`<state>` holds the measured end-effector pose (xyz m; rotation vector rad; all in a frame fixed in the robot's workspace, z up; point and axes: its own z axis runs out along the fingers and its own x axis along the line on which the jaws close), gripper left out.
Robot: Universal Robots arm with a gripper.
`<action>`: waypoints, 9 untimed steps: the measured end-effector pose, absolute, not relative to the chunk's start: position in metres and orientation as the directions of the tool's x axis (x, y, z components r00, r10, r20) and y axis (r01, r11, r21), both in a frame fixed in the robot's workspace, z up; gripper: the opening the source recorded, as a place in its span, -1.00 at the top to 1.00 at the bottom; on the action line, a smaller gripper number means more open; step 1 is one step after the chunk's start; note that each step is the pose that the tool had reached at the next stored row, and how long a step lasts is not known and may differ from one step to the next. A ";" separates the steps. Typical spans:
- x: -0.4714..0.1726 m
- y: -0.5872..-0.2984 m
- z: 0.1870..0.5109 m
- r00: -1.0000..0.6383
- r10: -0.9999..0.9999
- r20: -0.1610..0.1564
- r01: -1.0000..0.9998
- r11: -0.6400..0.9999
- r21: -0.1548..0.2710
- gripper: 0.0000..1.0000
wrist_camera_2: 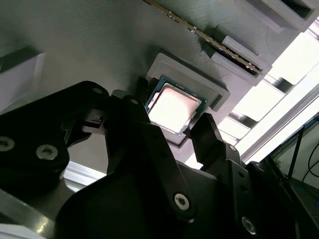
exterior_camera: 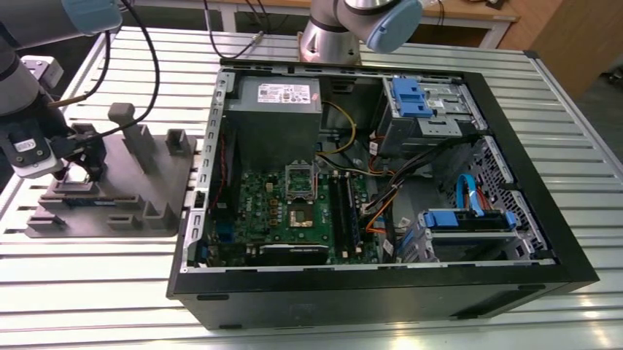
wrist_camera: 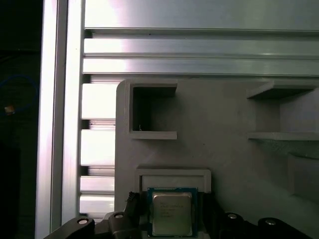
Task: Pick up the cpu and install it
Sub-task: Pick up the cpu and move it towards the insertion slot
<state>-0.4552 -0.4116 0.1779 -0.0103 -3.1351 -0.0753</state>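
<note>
Two fingers [wrist_camera_2: 203,133] of my gripper [wrist_camera_2: 167,117] stand spread, flanking the cpu [wrist_camera_2: 174,106] seated in the grey holder's [wrist_camera_2: 99,50] pocket.

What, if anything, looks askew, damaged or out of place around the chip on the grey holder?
Nothing stands out. The small square cpu with its silver metal top lies flat and squarely inside its recess in the grey plastic holder tray, with no visible damage. The black gripper is close over it.
</note>
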 end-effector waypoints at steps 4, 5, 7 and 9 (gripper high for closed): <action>-0.455 -0.411 0.178 -1.000 0.006 0.006 0.007 0.999 0.048 -0.22; -0.455 -0.411 0.178 -1.000 0.006 0.006 0.007 0.999 0.048 -0.22; -0.455 -0.411 0.178 -1.000 0.006 0.006 0.007 0.999 0.049 -0.22; -0.455 -0.410 0.178 -1.000 0.006 0.006 0.007 0.999 0.049 -0.22</action>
